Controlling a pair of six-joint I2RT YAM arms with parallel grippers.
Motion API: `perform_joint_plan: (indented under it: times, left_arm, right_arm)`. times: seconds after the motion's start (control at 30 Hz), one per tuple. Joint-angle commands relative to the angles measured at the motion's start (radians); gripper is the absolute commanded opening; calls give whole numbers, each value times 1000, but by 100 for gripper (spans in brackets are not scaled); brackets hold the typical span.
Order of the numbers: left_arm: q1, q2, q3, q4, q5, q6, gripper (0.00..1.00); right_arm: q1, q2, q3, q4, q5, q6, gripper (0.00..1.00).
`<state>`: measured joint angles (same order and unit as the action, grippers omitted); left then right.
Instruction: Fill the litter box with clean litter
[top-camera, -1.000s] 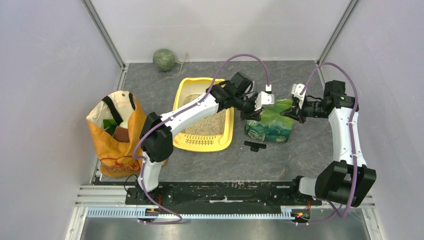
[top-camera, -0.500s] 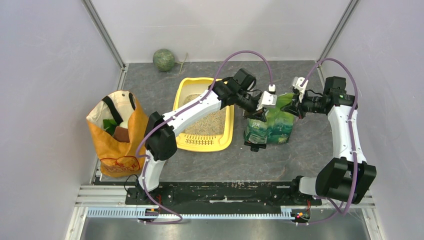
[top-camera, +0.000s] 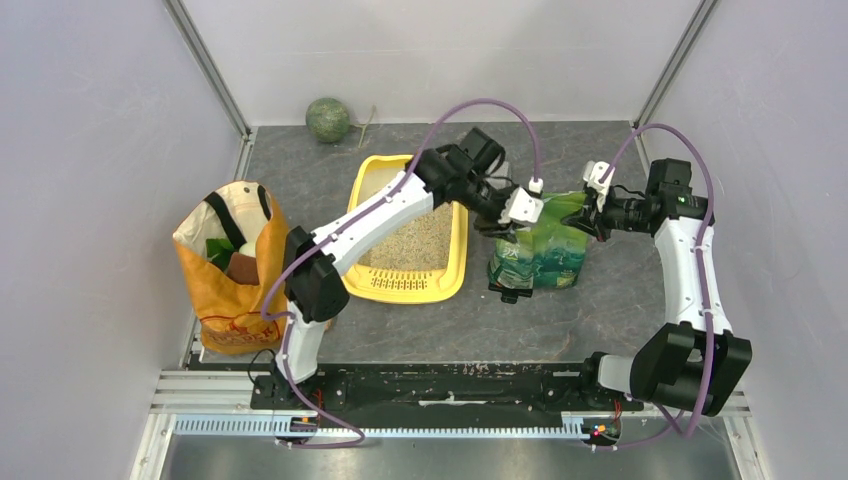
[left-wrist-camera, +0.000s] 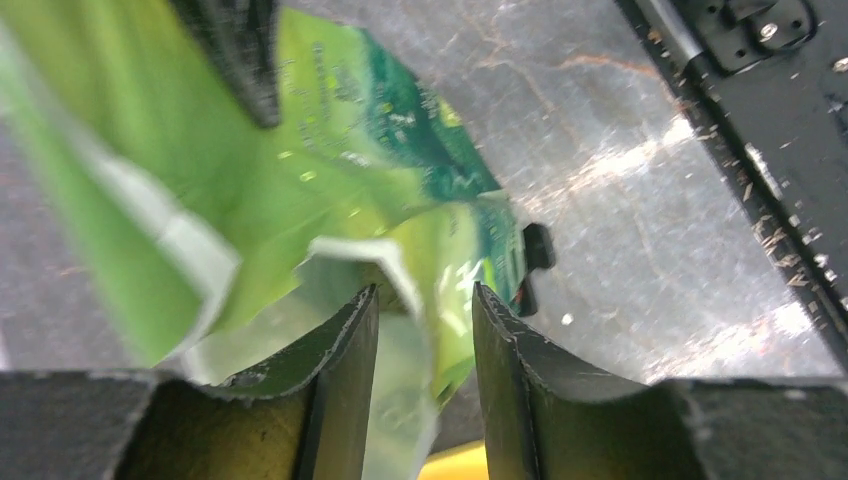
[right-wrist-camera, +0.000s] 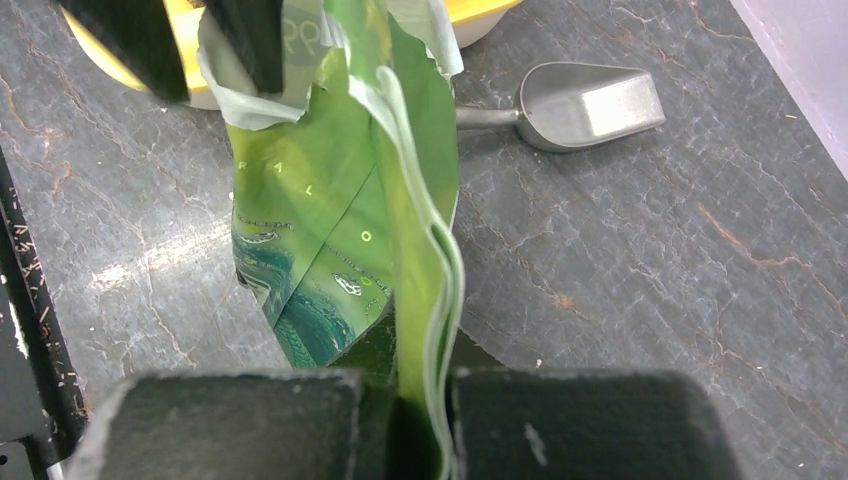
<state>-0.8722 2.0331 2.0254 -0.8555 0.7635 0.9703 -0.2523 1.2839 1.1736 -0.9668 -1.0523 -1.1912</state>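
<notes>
Two arms rise from the near edge of the grey table (top-camera: 620, 300), each with one gripper. On the table there are one orange shopping bag, one small black piece, one glossy green bag, one yellow litter box, one grey scoop and one green melon-like ball.

Nearest, at the left, the orange shopping bag (top-camera: 225, 290) stands open-topped, well apart from the rest. Farther in, the small black piece (top-camera: 510, 293) pokes out from under the near edge of the green bag (top-camera: 545, 255), which stands upright just right of the litter box (top-camera: 405, 287).

The box lies lengthwise with its slotted grille at the near end. The clean litter (top-camera: 420, 245), beige granules, covers its floor. The left arm crosses above it.

Both grippers are at the bag's top, to the right of the box and not over the litter. The left gripper (left-wrist-camera: 422, 295) is just past the box's right rim. Its jaws stand apart, with the bag's torn edge loose in the gap, not pinched. The right gripper (right-wrist-camera: 400, 385), on the bag's far-right side, is clamped on the folded top edge.

The scoop (right-wrist-camera: 590, 103) lies on the table beyond the bag, near a corner of the box. Farthest back, the ball (top-camera: 327, 119) rests by the rear wall.
</notes>
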Motion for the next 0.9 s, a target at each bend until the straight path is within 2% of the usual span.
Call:
perform_joint_plan:
  times: [0.0,0.07,0.17,0.5,0.53,0.57,0.6,0.67,0.7,0.8,0.87]
  left_arm:
    - [44,52,227,-285,-24,275,47]
    - [44,82,258,-362,-23,354,47]
    - [44,87,226,-415,-51,462,46]
    - [27,101,185,-445,-118,578,46]
    - [26,103,182,-445,-121,592,45]
    - [24,107,185,-439,-121,598,37]
    - [21,112,190,-429,-118,600,24]
    - [17,116,195,-378,-94,593,5]
    - [13,111,186,-332,-90,578,2]
    - [4,65,111,-28,-74,437,2]
    - [3,40,105,117,-42,360,2]
  right_arm:
    - [0,0,21,-13,-29,-33,0]
    - [0,-2,22,-14,-30,-35,0]
    - [1,-10,23,-21,-32,-40,0]
    - [0,-14,21,-45,-37,-62,0]
    - [1,-12,21,-44,-42,-60,0]
    - [1,-9,24,-43,-47,-55,0]
    - [0,-9,24,-43,-50,-52,0]
    - [0,-9,24,-28,-51,-32,0]
    - [0,-9,26,-11,-48,-15,0]
    - [0,-7,51,73,-40,92,0]
    - [-2,1,96,93,-39,127,0]
